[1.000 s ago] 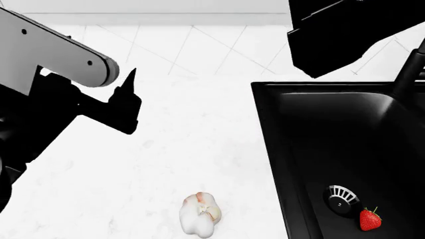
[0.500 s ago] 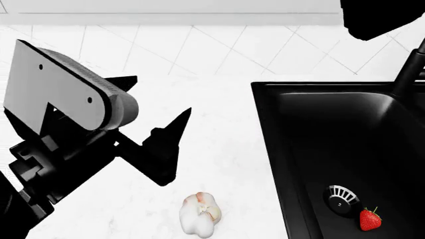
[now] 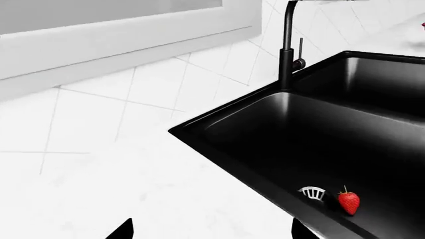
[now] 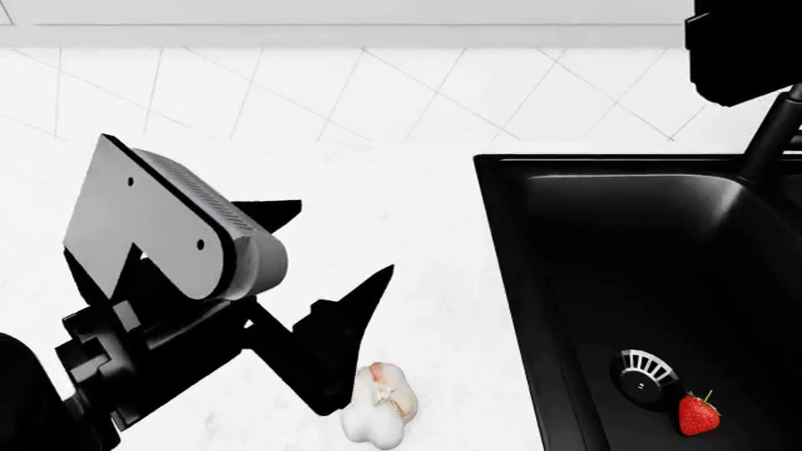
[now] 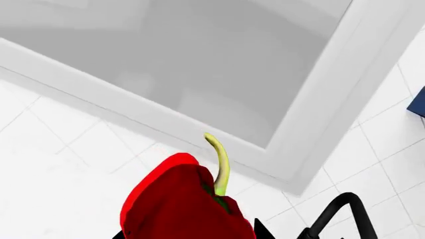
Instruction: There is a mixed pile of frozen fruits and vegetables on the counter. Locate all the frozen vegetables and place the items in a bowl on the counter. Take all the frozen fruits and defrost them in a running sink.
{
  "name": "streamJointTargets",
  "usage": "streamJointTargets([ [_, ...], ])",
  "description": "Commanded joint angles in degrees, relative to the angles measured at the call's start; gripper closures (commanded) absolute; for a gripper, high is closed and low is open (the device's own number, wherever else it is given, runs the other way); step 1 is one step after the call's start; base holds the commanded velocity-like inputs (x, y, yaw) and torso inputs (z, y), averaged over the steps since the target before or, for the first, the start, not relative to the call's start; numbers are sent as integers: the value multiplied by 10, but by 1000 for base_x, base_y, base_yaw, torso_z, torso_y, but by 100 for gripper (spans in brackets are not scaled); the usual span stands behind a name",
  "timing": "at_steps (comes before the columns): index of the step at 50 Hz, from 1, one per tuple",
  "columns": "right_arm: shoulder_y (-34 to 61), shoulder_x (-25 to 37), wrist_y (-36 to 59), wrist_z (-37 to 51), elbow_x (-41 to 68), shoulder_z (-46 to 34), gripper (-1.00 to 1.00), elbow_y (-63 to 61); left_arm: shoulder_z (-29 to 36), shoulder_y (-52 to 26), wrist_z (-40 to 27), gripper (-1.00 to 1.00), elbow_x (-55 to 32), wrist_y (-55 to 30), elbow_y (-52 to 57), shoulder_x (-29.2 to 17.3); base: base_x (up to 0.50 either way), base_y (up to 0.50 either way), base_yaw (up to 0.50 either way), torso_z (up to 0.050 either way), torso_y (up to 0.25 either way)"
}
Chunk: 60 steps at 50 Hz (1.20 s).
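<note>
The strawberry (image 4: pixel 698 414) lies in the sink (image 4: pixel 551 244) by the drain. The right gripper (image 5: pixel 189 234) grips the bell pepper (image 5: pixel 182 204). The left gripper (image 4: pixel 329 319), jaws spread and empty, hangs near the garlic bulb (image 4: pixel 379 404) on the counter (image 4: pixel 401 235). Bowl and mango are unseen.

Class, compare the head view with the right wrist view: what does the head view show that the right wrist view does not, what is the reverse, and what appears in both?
Only the head view shows the garlic bulb on the white counter, the open left pincer just above it, and the strawberry lying beside the drain in the black sink. Only the right wrist view shows the red bell pepper held in the right pincer, and a white-framed window. Both share the tiled wall and part of the black faucet.
</note>
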Motion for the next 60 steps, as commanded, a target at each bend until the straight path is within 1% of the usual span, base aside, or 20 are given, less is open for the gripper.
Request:
streamJointTargets([
  [1,2,9,-2,0,-1,-14,100,-10,23,-24,1,-100,-43,-46,8,8,0,0,0,0,0],
  [8,2,10,-2,0,0,-19,100,-9,35,-57,-5,-100,-74,-85,7,10,0,0,0,0,0],
  [21,2,16,-6,0,2,-30,100,-17,78,-115,-54,-100,-139,-159,6,22,0,0,0,0,0],
  [31,2,19,-10,0,4,-36,100,-23,90,-133,-56,-100,-180,-178,12,26,0,0,0,0,0],
  [43,2,20,-12,0,4,-43,100,-26,96,-119,-38,-100,-202,-172,16,31,0,0,0,0,0],
  [60,2,21,-14,0,4,-52,100,-28,107,-77,-18,-100,-177,-165,-5,36,0,0,0,0,1],
])
